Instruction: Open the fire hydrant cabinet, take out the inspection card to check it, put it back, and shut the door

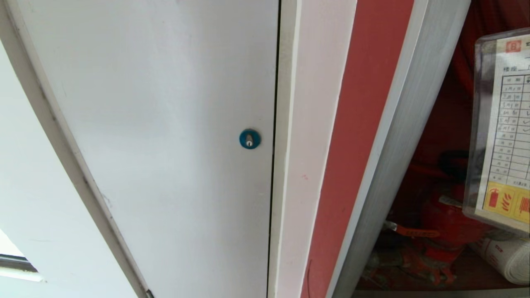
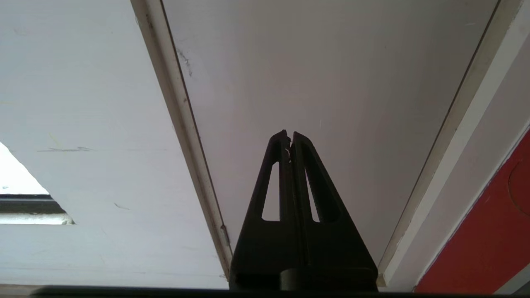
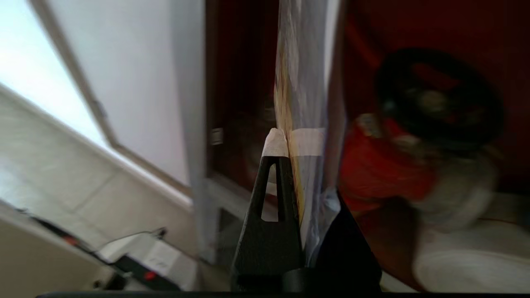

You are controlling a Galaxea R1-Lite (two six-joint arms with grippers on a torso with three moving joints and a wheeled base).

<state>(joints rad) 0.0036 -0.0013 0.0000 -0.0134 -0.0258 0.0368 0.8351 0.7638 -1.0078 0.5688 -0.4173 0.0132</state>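
Right gripper: fingers pressed together on the inspection card, which passes edge-on between them; pale tape wraps one fingertip.
Inspection card: a white sheet in a clear sleeve, printed with a grid of small rows and yellow-and-red pictograms at its lower end; in the head view it hangs in front of the open fire hydrant cabinet, at that opening's right side.
Left gripper: fingers shut against each other with nothing between them, pointing at a plain white panel.
Cabinet interior: dark red back, a red valve with a black handwheel, a white rolled hose lying at the bottom right corner.
Frame: a brushed silver post borders the opening's left edge; beside it runs a red wall strip, then a white jamb.
White panel: a round blue lock sits near its right edge.
Room: pale floor and a white box with black parts low down in the right wrist view.
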